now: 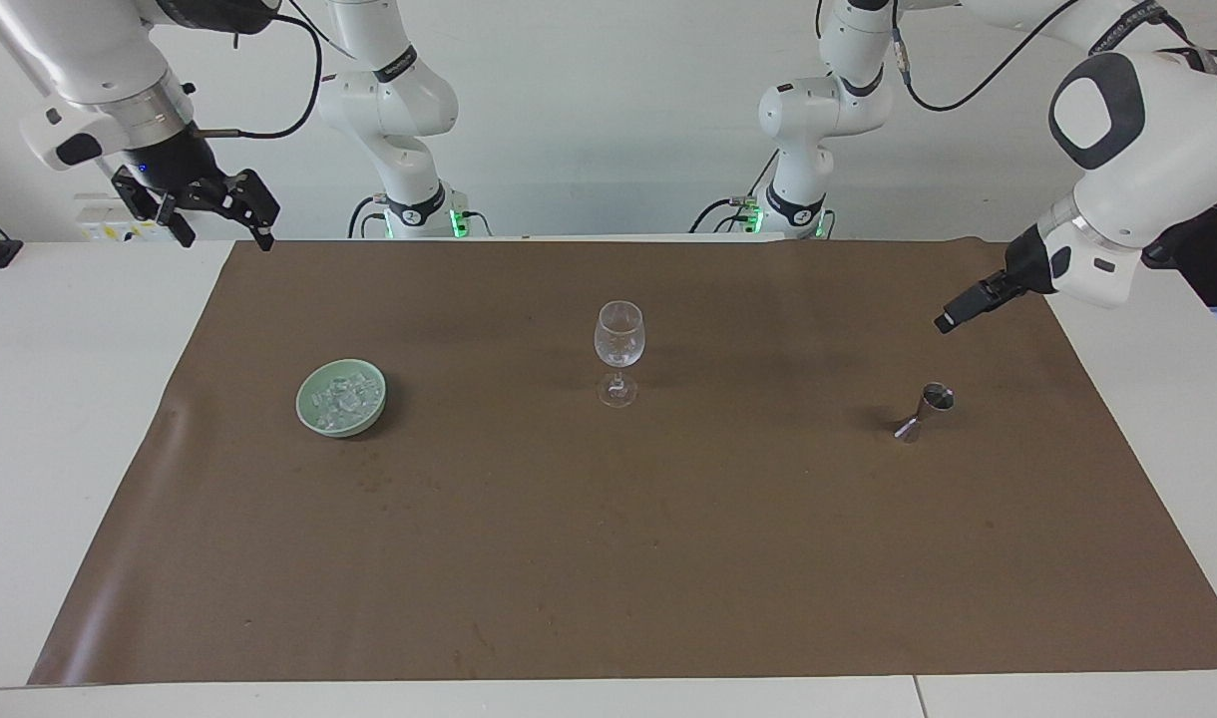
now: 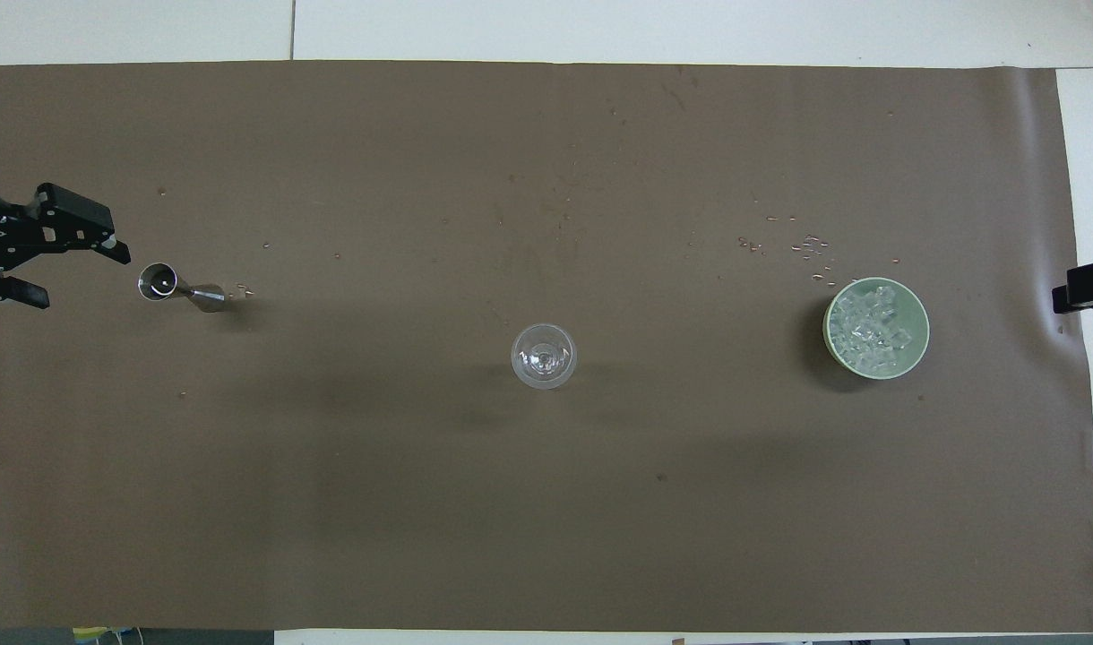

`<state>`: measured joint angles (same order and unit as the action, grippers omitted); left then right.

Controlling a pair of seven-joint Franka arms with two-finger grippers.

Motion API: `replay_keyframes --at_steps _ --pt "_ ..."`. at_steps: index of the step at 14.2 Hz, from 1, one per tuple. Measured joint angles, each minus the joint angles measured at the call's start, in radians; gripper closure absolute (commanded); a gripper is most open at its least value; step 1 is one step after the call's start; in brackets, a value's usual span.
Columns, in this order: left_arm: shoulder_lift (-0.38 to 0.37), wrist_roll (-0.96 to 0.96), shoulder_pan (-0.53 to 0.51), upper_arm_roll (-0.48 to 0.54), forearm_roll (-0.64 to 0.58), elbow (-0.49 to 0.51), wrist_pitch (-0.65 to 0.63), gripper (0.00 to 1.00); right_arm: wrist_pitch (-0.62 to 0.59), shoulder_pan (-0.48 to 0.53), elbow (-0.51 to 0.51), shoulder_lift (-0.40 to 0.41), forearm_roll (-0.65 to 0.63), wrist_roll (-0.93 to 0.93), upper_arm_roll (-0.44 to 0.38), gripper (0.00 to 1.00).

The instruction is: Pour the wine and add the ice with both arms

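Note:
A clear stemmed wine glass (image 1: 618, 344) stands upright mid-mat and also shows in the overhead view (image 2: 544, 356). A pale green bowl (image 1: 305, 404) (image 2: 910, 305) holds the ice (image 1: 344, 399) (image 2: 867, 333), a heap of small clear cubes, toward the right arm's end. A steel jigger (image 1: 926, 411) (image 2: 179, 287) stands toward the left arm's end. My left gripper (image 1: 953, 314) (image 2: 85, 279) is open and empty, in the air over the mat well above the jigger's level, not touching it. My right gripper (image 1: 225, 239) is open and empty, raised at the middle of the mat's right end; only its tip (image 2: 1084, 296) shows overhead.
A brown mat (image 1: 608, 548) covers most of the white table (image 1: 70, 399). Small droplets (image 2: 806, 246) lie on the mat just farther from the robots than the bowl. The bases of my two white arms stand at the robots' edge (image 1: 399, 110).

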<state>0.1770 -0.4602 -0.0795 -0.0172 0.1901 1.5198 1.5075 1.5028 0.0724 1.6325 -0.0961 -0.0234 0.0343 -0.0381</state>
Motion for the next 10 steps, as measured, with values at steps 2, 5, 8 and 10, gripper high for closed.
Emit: replay_keyframes --at_steps 2,5,8,10 --pt "0.063 -0.142 -0.033 0.018 0.064 -0.042 -0.003 0.00 0.000 0.000 0.000 0.000 0.000 0.000 0.000 0.00" --pt "0.163 -0.373 -0.049 0.082 0.164 -0.106 0.000 0.00 0.000 0.000 0.000 0.000 0.000 0.000 0.000 0.00" --pt "0.243 -0.540 -0.052 0.133 0.214 -0.147 0.047 0.00 0.000 0.000 0.000 0.000 0.000 0.000 0.000 0.00" --pt "0.288 -0.608 -0.065 0.146 0.233 -0.157 0.059 0.00 0.000 0.000 0.000 0.000 0.000 0.000 0.000 0.00"
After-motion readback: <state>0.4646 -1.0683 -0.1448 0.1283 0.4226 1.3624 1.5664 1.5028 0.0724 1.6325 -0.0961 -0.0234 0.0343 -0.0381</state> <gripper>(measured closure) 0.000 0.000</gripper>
